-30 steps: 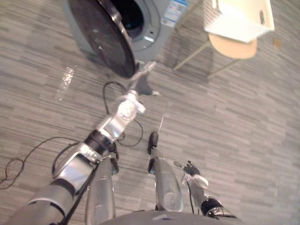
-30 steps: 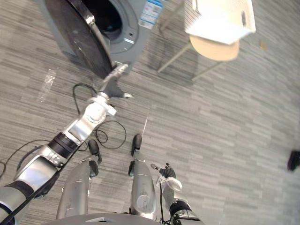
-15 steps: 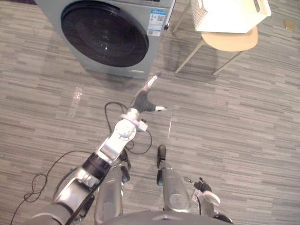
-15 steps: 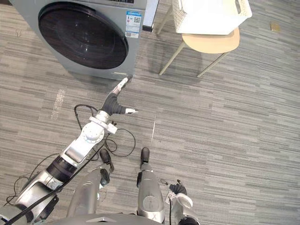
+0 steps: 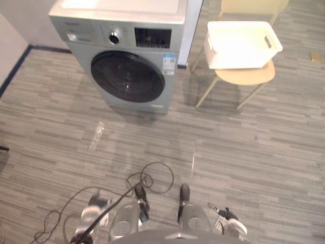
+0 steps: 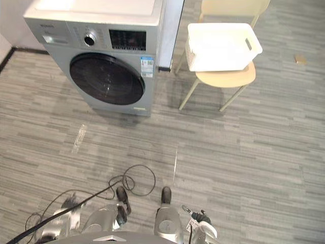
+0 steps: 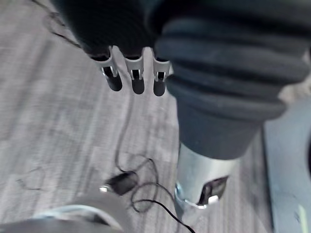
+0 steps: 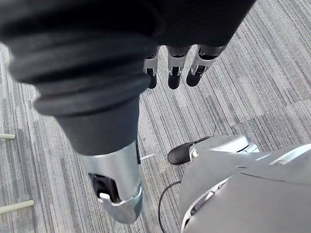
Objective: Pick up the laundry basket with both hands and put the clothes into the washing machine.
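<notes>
The grey washing machine (image 5: 127,76) stands at the back left, its round dark door (image 5: 128,76) closed. To its right, a white laundry basket (image 5: 242,44) rests on a beige chair (image 5: 245,76); the inside of the basket looks plain white. Both hands hang low at my sides, far from the machine and the basket. My left hand (image 7: 137,77) is open, with straight fingers over the grey floor. My right hand (image 8: 174,73) is also open and holds nothing; it also shows at the bottom edge (image 5: 229,226).
Grey plank floor (image 5: 244,152) stretches between me and the washing machine. A white upright panel (image 5: 193,25) stands between machine and chair. A small tan thing (image 5: 315,56) lies on the floor at the far right. A wall (image 5: 10,56) closes off the far left.
The washer door went from open to closed with my left hand by it. My left arm then dropped to my side. The whole view has shifted, showing the machine's top.
</notes>
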Tool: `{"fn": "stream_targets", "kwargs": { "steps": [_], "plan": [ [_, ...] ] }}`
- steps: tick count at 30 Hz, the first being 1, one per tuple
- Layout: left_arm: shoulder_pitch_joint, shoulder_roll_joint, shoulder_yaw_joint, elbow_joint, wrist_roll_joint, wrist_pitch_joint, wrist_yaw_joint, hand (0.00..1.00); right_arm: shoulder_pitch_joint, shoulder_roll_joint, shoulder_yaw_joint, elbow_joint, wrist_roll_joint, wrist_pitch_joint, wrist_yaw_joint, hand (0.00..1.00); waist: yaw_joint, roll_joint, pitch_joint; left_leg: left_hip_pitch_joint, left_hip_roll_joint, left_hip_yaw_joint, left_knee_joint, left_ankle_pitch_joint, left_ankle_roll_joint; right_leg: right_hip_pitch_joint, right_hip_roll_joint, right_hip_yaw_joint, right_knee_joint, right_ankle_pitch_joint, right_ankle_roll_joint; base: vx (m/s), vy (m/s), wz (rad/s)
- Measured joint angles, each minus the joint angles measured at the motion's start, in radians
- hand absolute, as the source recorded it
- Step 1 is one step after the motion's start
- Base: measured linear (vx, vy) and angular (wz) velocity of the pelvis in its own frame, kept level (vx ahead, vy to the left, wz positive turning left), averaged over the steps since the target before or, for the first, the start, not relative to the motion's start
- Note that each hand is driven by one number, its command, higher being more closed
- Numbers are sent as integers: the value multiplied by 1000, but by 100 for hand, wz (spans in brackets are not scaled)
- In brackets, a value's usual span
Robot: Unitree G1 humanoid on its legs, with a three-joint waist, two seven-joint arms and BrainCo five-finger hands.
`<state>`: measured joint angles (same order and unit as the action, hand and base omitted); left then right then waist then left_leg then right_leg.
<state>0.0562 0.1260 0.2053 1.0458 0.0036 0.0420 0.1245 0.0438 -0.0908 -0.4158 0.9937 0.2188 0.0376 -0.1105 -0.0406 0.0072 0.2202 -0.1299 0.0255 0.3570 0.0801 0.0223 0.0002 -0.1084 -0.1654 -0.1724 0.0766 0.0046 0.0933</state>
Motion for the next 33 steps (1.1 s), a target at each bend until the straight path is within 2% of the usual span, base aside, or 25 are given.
{"fn": "stream_targets", "kwargs": {
  "steps": [4,6,11,14,15,16,17,18,19,20,21,22,23,24,25,27,28,29,30,31,33],
  "plan": [
    [77,-56,204,69,-5,20,4,0,4,3,-78,71,-34,20,0,0,12,3,-59,88,-24,-7,-114,45,-11,47,-4,-12,-18,-12,6,16,7,6],
    [97,-78,236,71,-42,28,4,0,12,4,-103,86,-40,33,0,0,11,6,-79,123,-36,-32,-158,64,-10,76,-9,-38,-16,-25,10,29,26,39],
    [109,-85,221,63,-90,23,-2,0,17,6,-107,95,-69,36,1,0,18,-11,-104,161,-71,-117,-165,64,-3,133,-52,-124,46,-89,22,58,33,56],
    [112,-64,141,48,-98,19,-2,0,8,11,-103,93,-69,36,0,0,25,-30,-109,168,-118,-175,-165,49,22,154,-116,-194,126,-153,16,69,74,76],
    [115,-54,99,16,-99,17,-2,0,10,20,-97,90,-69,36,0,0,26,-43,-115,170,-147,-205,-165,35,37,162,-156,-230,175,-177,12,71,70,81],
    [115,-51,75,0,-99,14,-2,0,11,20,-97,90,-68,36,0,0,23,-45,-116,171,-150,-226,-165,34,37,158,-165,-238,231,-185,4,109,68,117],
    [114,-47,35,-16,-98,9,-1,0,3,24,-88,84,-66,35,-1,0,30,-41,-114,172,-161,-280,-158,47,53,64,-202,-175,466,-150,-67,89,60,120],
    [109,-34,12,-25,-98,3,-2,0,2,35,-77,79,-58,33,-1,0,28,-49,-110,170,-164,-310,-137,41,63,1,-203,-96,599,-88,-148,93,73,124],
    [107,-26,1,-33,-93,1,-4,0,7,42,-66,75,-54,29,0,0,24,-58,-104,170,-166,-339,-119,34,74,-32,-194,-43,678,-24,-171,92,80,130],
    [100,-18,-12,-47,-71,0,-5,0,9,48,-51,63,-39,22,0,0,21,-54,-84,182,-163,-405,-78,17,98,-92,-165,57,812,73,-126,154,38,137],
    [92,-9,-8,-55,-52,0,-1,0,7,69,-38,46,-25,18,0,0,26,-80,-68,183,-160,-458,-37,1,111,-149,-111,118,936,-7,-76,152,8,135],
    [88,-8,-3,-54,-40,0,-1,0,6,77,-37,36,-24,16,0,0,29,-87,-61,180,-158,-484,-19,-5,115,-179,-85,134,976,-50,-76,164,-19,125],
    [85,-11,27,-54,-37,2,-2,0,14,90,-36,7,-23,14,-1,0,33,-92,-57,172,-155,-528,13,-28,113,-237,-35,137,1001,-93,-63,136,-1,117],
    [82,-25,62,-55,-38,4,-1,0,28,100,-33,-30,-19,11,-1,0,33,-89,-55,164,-158,-559,41,-56,112,-283,-13,137,971,-114,-39,134,6,106],
    [87,-32,77,-54,-38,6,1,0,30,103,-29,-44,-16,10,-1,0,33,-86,-53,169,-159,-567,49,-69,110,-302,-6,141,939,-120,-29,124,11,83],
    [94,-50,111,-51,-38,17,3,0,33,109,-26,-77,-7,6,-1,0,30,-72,-47,183,-141,-547,53,-119,104,-317,16,170,690,-118,-16,184,-34,68],
    [89,-54,129,-46,-28,16,1,0,32,116,-31,-78,-7,7,-2,0,30,-72,-47,190,-127,-516,48,-144,86,-299,25,204,474,-100,14,241,-87,61],
    [86,-59,142,-44,-19,16,1,0,32,119,-36,-80,-7,6,-2,0,29,-71,-47,192,-119,-495,60,-153,83,-288,25,218,377,-91,22,377,-179,59],
    [83,-70,170,-43,-19,16,3,0,33,118,-40,-88,-2,7,-2,0,36,-66,-34,196,-126,-507,98,-187,83,-258,24,227,235,-62,36,419,-234,59],
    [82,-73,167,-39,-16,16,2,0,37,117,-37,-100,0,10,-3,0,39,-56,-35,200,-127,-542,133,-231,72,-239,33,245,182,-46,39,442,-257,69],
    [66,-73,167,-33,0,14,0,0,44,120,-21,-119,0,8,-1,0,21,-50,-41,197,-123,-617,172,-292,64,-230,36,238,188,-25,27,456,-311,111]
  ]
}}
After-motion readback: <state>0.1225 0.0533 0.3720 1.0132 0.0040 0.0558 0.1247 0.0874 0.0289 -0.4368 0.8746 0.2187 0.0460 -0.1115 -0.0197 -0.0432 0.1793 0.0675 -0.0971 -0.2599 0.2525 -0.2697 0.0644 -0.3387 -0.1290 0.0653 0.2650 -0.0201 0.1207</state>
